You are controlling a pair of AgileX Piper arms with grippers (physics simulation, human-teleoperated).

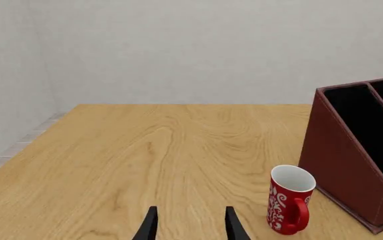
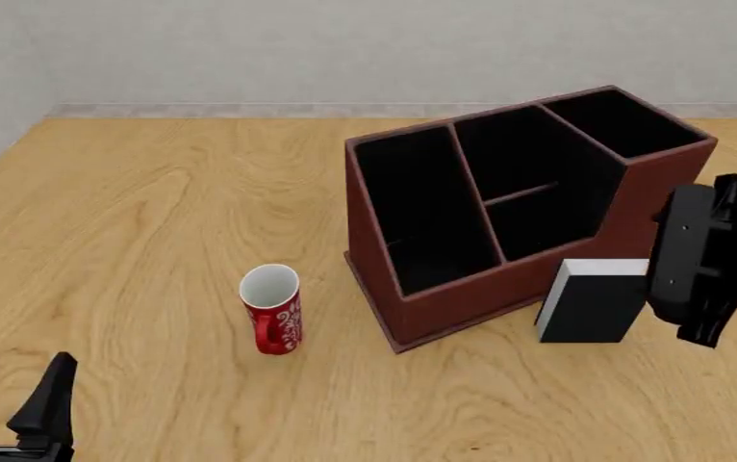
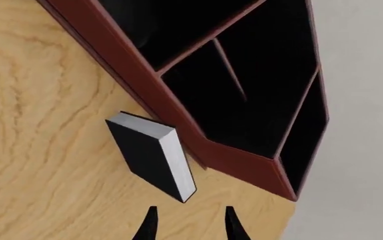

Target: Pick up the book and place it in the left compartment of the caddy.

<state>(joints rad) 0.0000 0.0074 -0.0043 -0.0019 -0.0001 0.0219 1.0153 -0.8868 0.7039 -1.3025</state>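
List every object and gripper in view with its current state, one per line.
book: standing upright on the table beside the caddy's front wall, not gripped.
caddy: upright, all sections without contents.
left compartment: holds nothing.
mug: upright, handle toward the camera, nothing seen inside.
left gripper: open, holding nothing, over bare table.
right gripper: open, near the book, not touching it.

caddy (image 1: 358, 155) cut off at left wrist frame edge, right gripper fingers hidden behind arm in front view
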